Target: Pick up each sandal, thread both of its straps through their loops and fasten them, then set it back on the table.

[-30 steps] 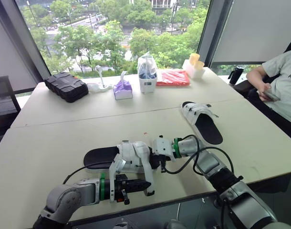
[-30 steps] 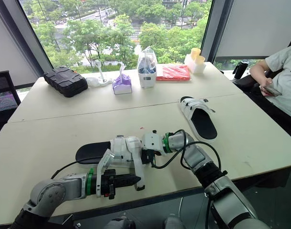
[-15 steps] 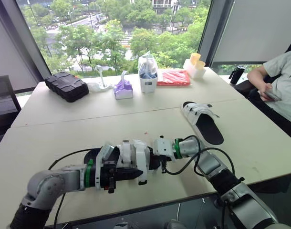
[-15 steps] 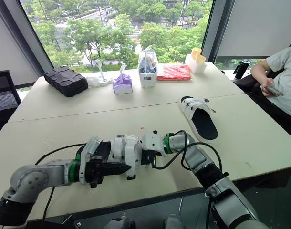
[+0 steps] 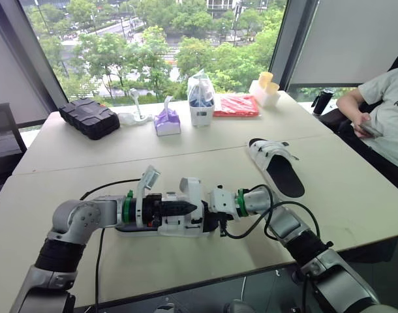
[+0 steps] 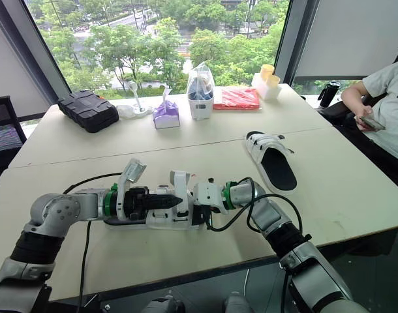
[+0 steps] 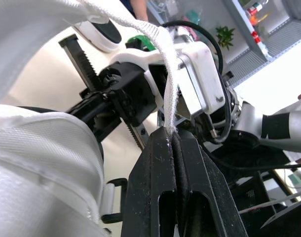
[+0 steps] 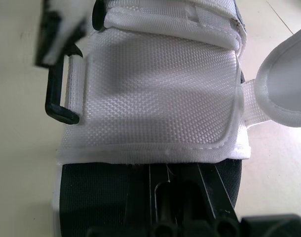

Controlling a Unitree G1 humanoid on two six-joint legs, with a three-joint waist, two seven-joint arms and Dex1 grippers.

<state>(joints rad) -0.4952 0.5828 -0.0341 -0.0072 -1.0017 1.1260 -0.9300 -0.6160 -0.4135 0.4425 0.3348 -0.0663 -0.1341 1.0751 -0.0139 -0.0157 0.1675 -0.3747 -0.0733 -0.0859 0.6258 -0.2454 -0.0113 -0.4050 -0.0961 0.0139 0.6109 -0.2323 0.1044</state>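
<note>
The likeliest failure was the thin white strap tail [image 7: 168, 74] slipping free. The left gripper [image 7: 171, 136] had its jaws pressed together on just the very tip of it, so any pull at an angle could have drawn the webbing out of the pinch. The tail also looked narrow and limp, and a twist along it would have made it hard to feed through a loop. A second risk lay in the two arms working against each other. The right gripper [image 8: 174, 170] sat at one end of the sandal, its jaws together and tucked under the strap, so a hard tug from the left could have wrenched the shoe out of that hold or dragged it toward the drop.

The black-soled sandal with white woven straps [image 5: 179, 227] lay near the front edge of the pale surface [image 5: 186, 156], about midway along it, by the two grippers. One broad white woven strap [image 8: 155, 98] lay flat across the sole with its hem neatly stitched, and a black plastic loop [image 8: 56, 106] stood at one side of it. The webbing looked coarse and stiff where it was broad – floppier at the thin tail.

The second sandal [image 5: 277, 166] rested well apart, toward the right edge, its straps across the sole.
</note>
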